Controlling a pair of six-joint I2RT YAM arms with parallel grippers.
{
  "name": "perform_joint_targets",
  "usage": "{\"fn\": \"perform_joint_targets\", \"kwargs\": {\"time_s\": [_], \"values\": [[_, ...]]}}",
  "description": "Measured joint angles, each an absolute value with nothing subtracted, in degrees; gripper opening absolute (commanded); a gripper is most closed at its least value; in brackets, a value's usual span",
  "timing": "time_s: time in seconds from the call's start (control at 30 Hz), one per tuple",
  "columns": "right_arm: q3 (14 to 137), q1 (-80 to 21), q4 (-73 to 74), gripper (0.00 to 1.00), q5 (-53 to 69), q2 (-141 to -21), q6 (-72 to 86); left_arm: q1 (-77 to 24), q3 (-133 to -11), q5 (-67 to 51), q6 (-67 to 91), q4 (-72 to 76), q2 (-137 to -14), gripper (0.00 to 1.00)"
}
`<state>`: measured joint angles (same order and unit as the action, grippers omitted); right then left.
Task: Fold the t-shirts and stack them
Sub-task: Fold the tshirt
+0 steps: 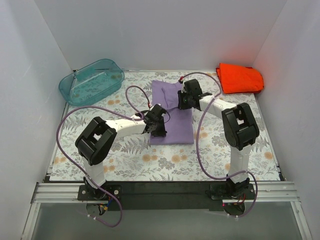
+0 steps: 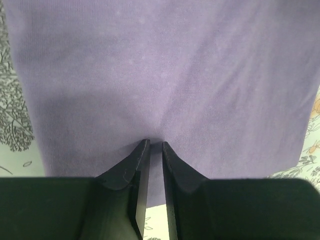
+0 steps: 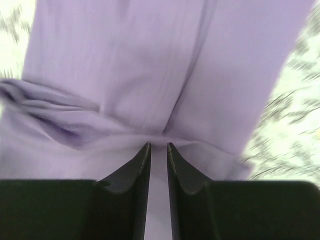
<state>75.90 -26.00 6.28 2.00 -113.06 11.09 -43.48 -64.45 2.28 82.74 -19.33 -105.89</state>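
the lavender shirt [image 1: 172, 112] lies in the middle of the fern-printed worktop [image 1: 150, 162], somewhat nearer the far edge. it is folded into a long panel running from the far side toward the near side. its near half lies flat and smooth, while its far end is rumpled and gathered. the orange-red shirt [image 1: 240, 78] sits as a folded bundle in the far right corner, well apart from the lavender one. a teal tub [image 1: 92, 80] stands in the far left corner.

the left arm [image 1: 125, 127] reaches in from the left, and its jaws are at the near left corner of the lavender shirt. in the left wrist view they are drawn to a narrow slit, with their tips on the cloth's flat face, in from its edge. the right arm [image 1: 215, 105] reaches toward the far end of the same shirt. in the right wrist view its jaws are just as narrow, with a ridge of lavender cloth caught in the slit and creases fanning out to the left.
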Motion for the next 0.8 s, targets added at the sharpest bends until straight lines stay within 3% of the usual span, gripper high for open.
{"fn": "perform_joint_targets", "kwargs": {"time_s": [0.23, 0.5, 0.67, 0.8], "values": [[79.50, -23.75, 4.05, 0.27, 4.08, -111.44, 10.37, -44.18, -61.49, 1.06, 83.99, -20.18, -103.07, 0.18], [56.53, -20.99, -1.67, 0.32, 18.87, -95.24, 16.49, -43.75, -58.04, 1.45, 85.47, -22.50, -97.01, 0.23], [53.12, -15.73, -7.90, 0.33, 29.06, -95.46, 21.67, -36.36, -55.75, -1.21, 85.73, -16.60, -92.03, 0.20], [53.10, -13.52, -14.68, 0.33, 34.92, -98.89, 25.34, -29.45, -56.97, -4.01, 85.19, -10.33, -95.26, 0.16]]}}
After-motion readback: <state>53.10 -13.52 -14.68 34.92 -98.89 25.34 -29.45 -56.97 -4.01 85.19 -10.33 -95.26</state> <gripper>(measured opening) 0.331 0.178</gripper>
